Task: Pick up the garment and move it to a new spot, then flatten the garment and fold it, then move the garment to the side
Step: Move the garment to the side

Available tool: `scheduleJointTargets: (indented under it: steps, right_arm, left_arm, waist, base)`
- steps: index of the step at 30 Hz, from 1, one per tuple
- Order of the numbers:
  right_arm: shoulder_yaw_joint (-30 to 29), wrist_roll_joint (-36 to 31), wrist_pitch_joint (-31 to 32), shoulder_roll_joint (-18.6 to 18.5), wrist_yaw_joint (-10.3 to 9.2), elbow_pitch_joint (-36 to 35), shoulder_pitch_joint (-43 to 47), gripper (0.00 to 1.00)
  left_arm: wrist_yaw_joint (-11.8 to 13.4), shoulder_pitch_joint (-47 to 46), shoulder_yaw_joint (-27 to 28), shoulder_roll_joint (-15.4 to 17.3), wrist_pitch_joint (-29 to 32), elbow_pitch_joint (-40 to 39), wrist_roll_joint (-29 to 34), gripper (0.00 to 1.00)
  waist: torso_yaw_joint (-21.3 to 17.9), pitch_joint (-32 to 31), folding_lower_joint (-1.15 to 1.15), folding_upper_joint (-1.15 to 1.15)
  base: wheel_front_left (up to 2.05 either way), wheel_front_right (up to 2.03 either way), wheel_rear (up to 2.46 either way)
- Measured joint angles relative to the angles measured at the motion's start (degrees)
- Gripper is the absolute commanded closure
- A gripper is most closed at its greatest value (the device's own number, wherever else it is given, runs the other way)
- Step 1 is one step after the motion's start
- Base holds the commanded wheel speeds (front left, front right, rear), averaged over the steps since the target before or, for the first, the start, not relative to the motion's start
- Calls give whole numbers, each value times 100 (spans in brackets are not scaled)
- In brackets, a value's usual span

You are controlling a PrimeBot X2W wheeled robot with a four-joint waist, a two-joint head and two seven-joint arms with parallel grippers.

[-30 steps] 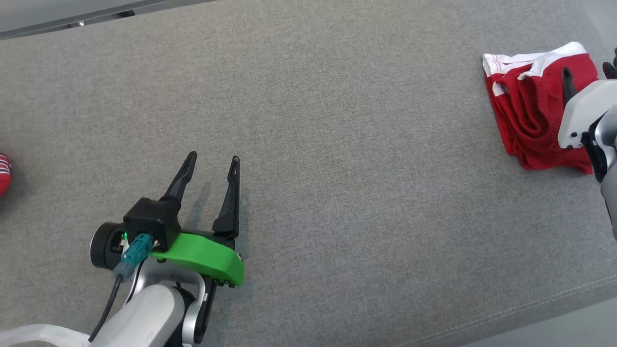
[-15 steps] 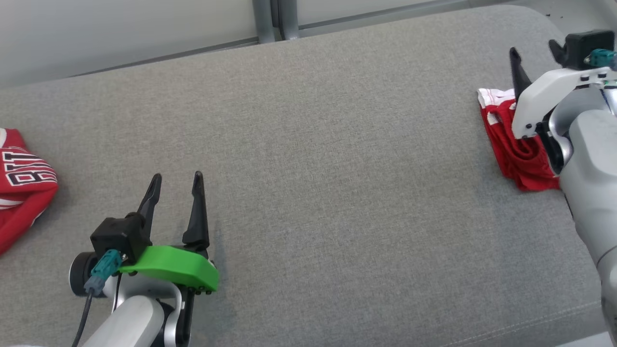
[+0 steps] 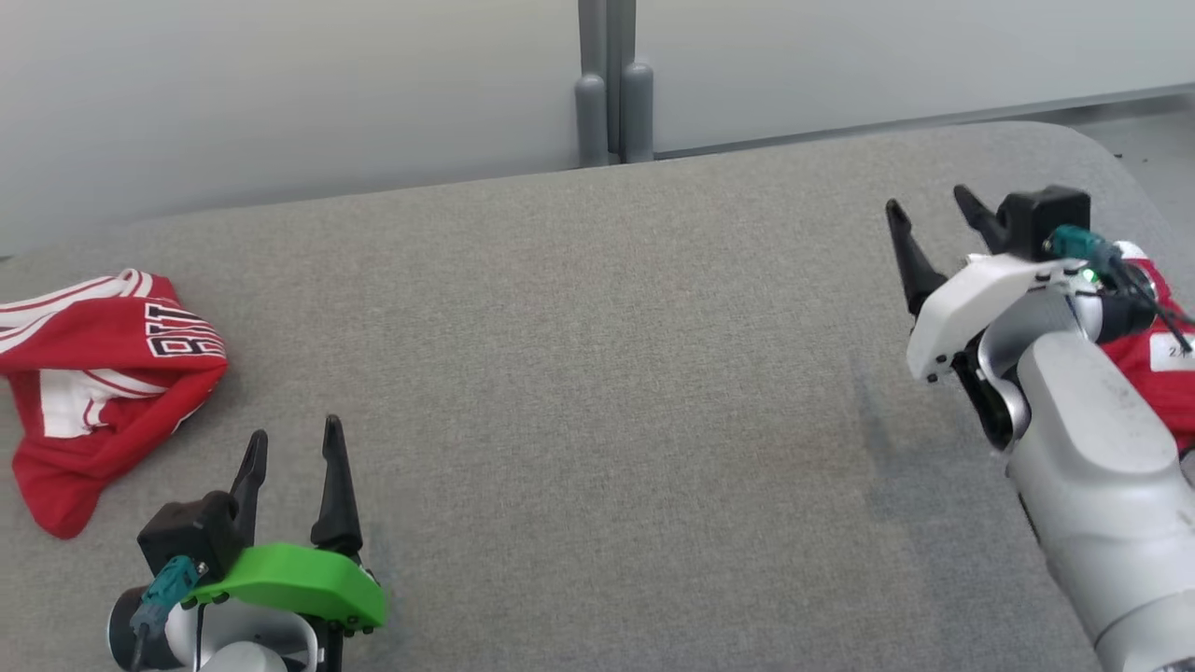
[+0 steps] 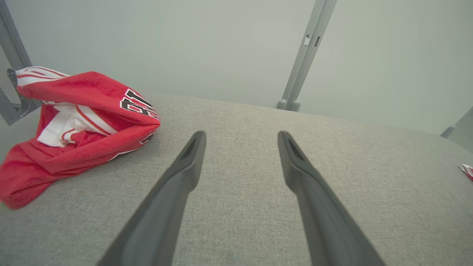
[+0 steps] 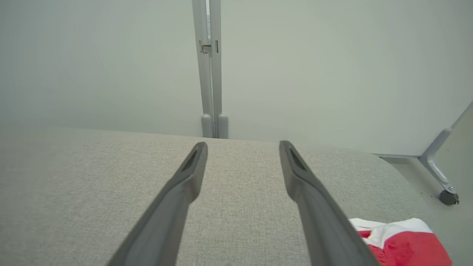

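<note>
1. Head view: the camera has been tilted up since the earlier frames, so a pale wall and a grey upright post (image 3: 607, 84) have been brought in. The white-shelled right hand (image 3: 927, 201) has been drawn off the folded red-and-white garment (image 3: 1158, 364), which is largely hidden behind that arm at the right edge of the grey fabric-covered surface (image 3: 597, 373). That piece is judged folded and set aside. A crumpled red-and-white lettered jersey (image 3: 103, 373) is left at the far left, near the green-shelled left hand (image 3: 294, 431) but apart from it. Both hands are held open and empty.
2. Left wrist view: the jersey is seen left of the spread fingers, untouched. Its pick-up, flattening and folding are judged to remain.
3. Right wrist view: the folded garment is seen low and right of the spread fingers.
</note>
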Motion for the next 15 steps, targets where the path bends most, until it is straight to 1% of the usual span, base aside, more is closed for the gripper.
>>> scheduleJointTargets:
  steps: [1, 2, 5, 8, 11, 15]
  right_arm:
    - [-78, -5, 23, 54, 1, -151, 165, 0]
    - [-78, -5, 23, 54, 1, -151, 165, 0]
    - [-366, -166, 110, 172, 1, -662, 624, 0]
    - [-683, -393, 243, 315, 0, -1278, 1084, 0]
    - [-964, -694, 391, 556, 0, -1987, 1564, 0]
    - [-1205, -985, 614, 825, 0, -2849, 2218, 0]
  left_arm:
    - [-43, 59, 22, -1, -4, 23, 2, 0]
    - [-43, 59, 22, -1, -4, 23, 2, 0]
    - [-149, 224, 88, -27, -16, 60, 7, 0]
    - [-237, 350, 225, -59, -19, 67, 32, 0]
    - [-309, 486, 355, -99, -35, 59, 177, 0]
    - [-433, 631, 535, -230, -35, 48, 287, 0]
  waist:
    - [32, -51, 0, 0]
    - [32, -51, 0, 0]
    - [123, -180, 0, 0]
    - [204, -276, 0, 0]
    - [264, -340, 0, 0]
    - [321, -395, 0, 0]
  base:
    - [0, 0, 0]
    - [0, 0, 0]
    - [0, 0, 0]
    - [0, 0, 0]
    - [0, 0, 0]
    - [0, 0, 0]
